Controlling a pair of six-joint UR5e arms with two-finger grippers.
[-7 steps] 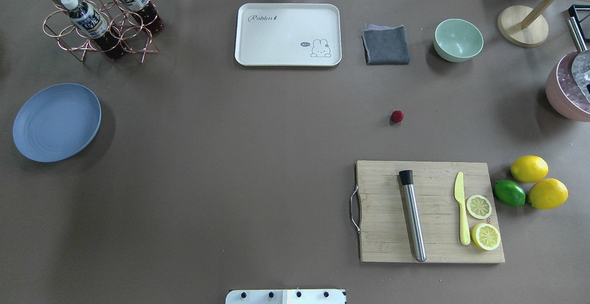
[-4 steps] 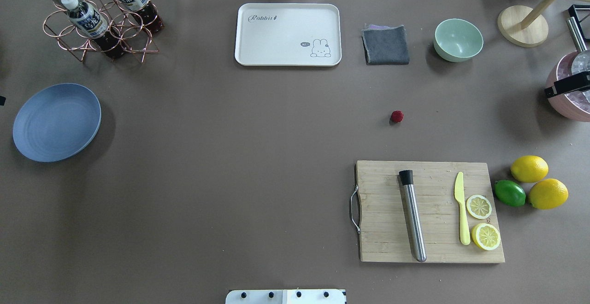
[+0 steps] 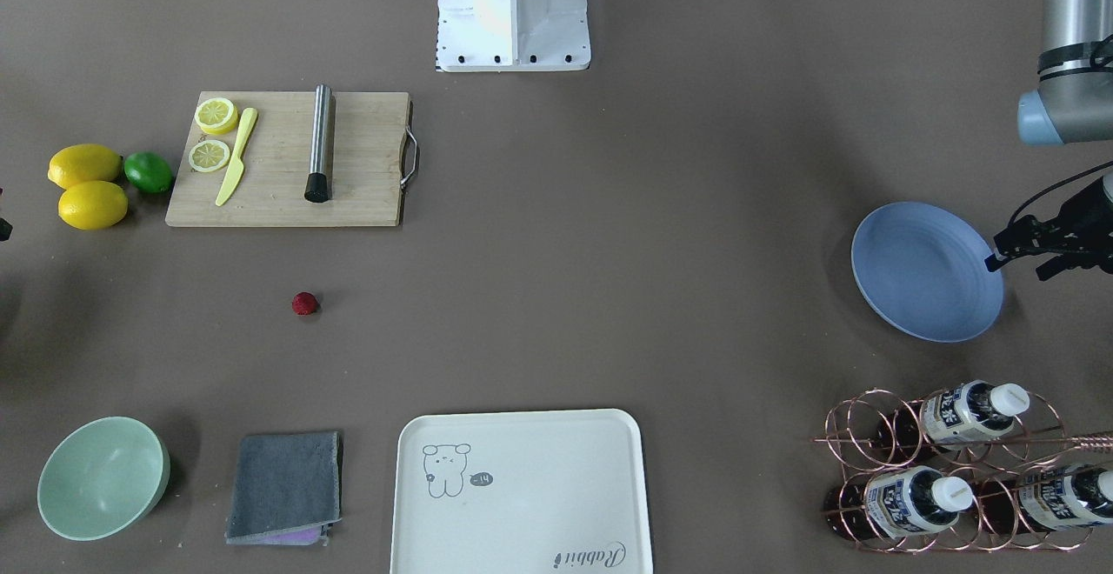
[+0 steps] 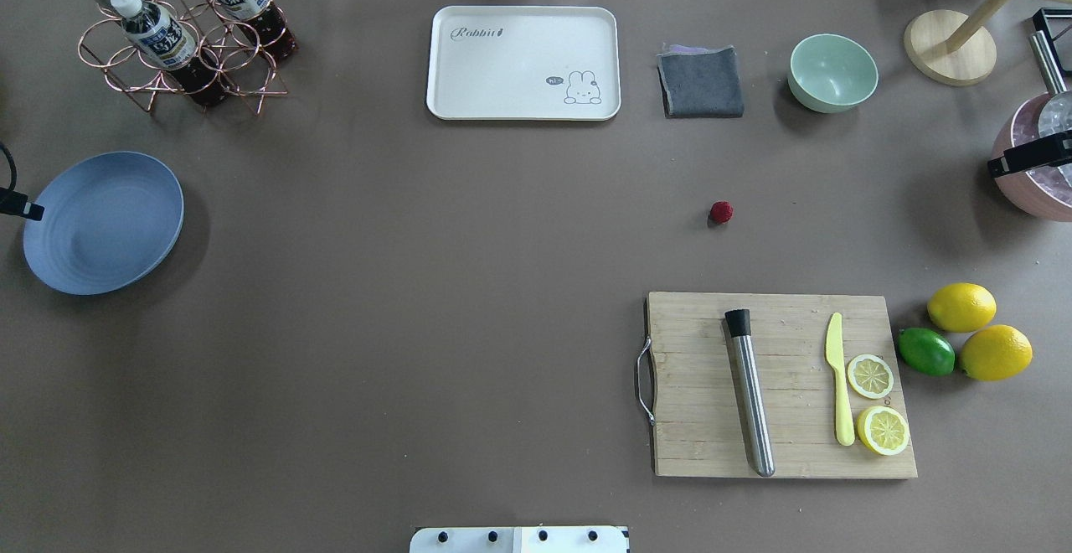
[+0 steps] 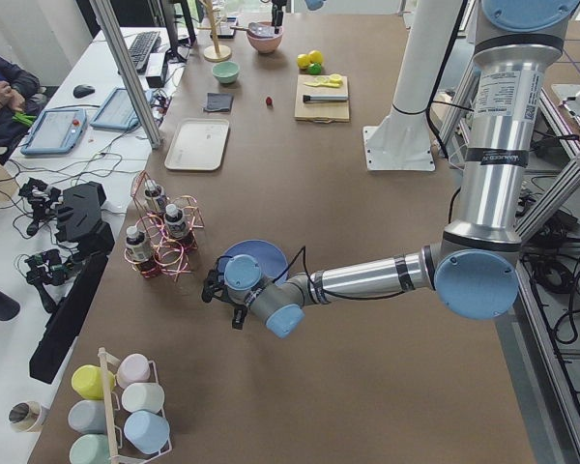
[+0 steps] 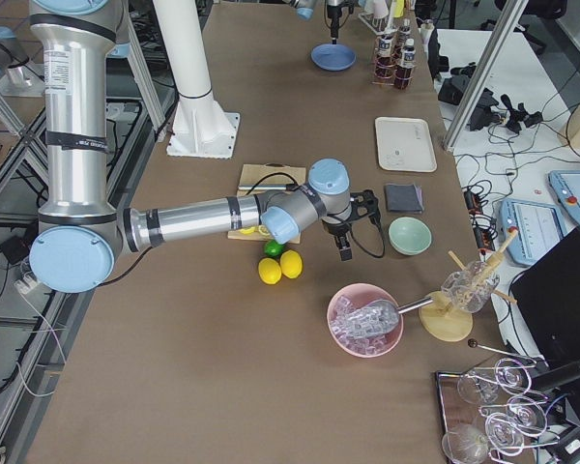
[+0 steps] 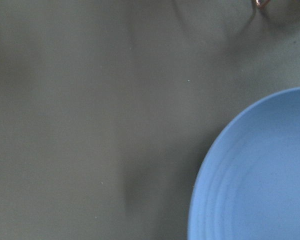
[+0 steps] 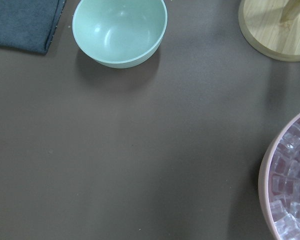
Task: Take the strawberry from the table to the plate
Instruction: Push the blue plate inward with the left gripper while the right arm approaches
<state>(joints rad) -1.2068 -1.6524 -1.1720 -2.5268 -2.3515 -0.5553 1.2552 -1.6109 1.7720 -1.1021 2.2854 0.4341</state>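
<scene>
The strawberry [image 4: 721,212] is a small dark-red berry lying alone on the brown table [image 4: 435,285], right of centre and above the cutting board; it also shows in the front view [image 3: 304,303]. The blue plate [image 4: 105,222] sits bare at the far left edge and fills the lower right of the left wrist view [image 7: 255,175]. My left gripper [image 3: 1000,254] hovers at the plate's outer rim; only its tip [image 4: 25,208] shows overhead. My right gripper [image 4: 1005,166] pokes in at the right edge over the pink bowl, far from the berry. My left gripper is wide open, though I cannot tell whether its fingers are moving; my right gripper is open.
A wooden cutting board [image 4: 695,385] carries a steel muddler [image 4: 749,394], a yellow knife and lemon slices. Lemons and a lime [image 4: 925,351] lie to its right. At the back stand a mint bowl [image 4: 833,73], grey cloth [image 4: 702,81], cream tray [image 4: 523,63] and bottle rack [image 4: 180,33]. A pink ice bowl [image 4: 1026,193] sits far right.
Both grippers have come into the overhead view: the right one at the right edge over the pink bowl, the left one's tip at the plate's left rim. The strawberry has not moved.
</scene>
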